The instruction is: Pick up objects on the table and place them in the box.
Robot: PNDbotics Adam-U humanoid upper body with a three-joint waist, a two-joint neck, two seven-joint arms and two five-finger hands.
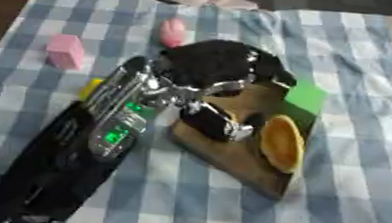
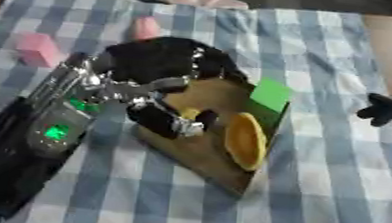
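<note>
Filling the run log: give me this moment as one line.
left robot hand: over box | box: orange round thing, green block | on cloth: pink block, pink thing | right robot hand: idle

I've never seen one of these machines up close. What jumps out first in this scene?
The robot's big black left arm, with green lights, sweeps in from the lower left, its left hand over a brown box in the middle of the blue checked table. An orange round thing and a green block lie inside the box, while a pink block waits at the far left.
</note>
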